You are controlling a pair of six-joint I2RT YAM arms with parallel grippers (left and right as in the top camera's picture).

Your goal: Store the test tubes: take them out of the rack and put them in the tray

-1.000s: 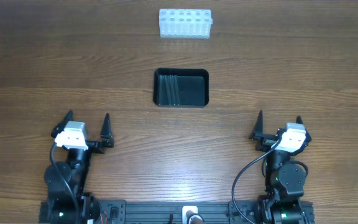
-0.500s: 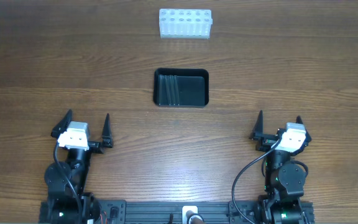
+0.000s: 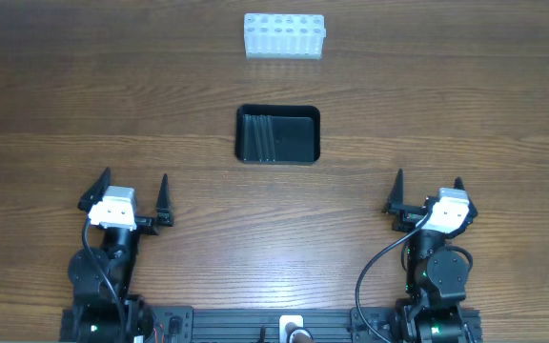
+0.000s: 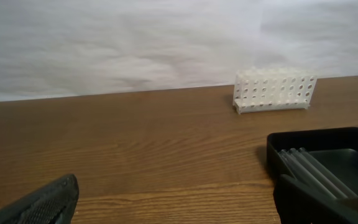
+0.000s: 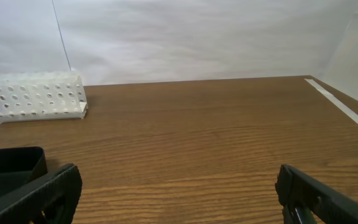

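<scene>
Wood table, both arms sit low near their bases, one at each side. Both grippers are well short of the tray and rack.

Left gripper: released, spread wide, nothing held. This is confirmed in the left wrist view, where the fingers are set far apart with bare table between them.

Right gripper: also released and spread wide, nothing held. In the right wrist view its fingers are seen at both lower corners, with only table between them.

Tray: black, rectangular, placed mid-table between the two arms and farther out from them. Clear tubes are laid side by side in its left half, crosswise, flat on the floor of the tray. From the left wrist the tray rim and the tubes are seen just past the right-hand finger. From the right wrist only a corner of the tray is caught.

Rack: white, perforated, upright, placed beyond the tray at the far edge of the table, well apart from it. It is also seen at and. Whether any tubes are left in it cannot be told.

A pale strip is seen along the table's right edge.
</scene>
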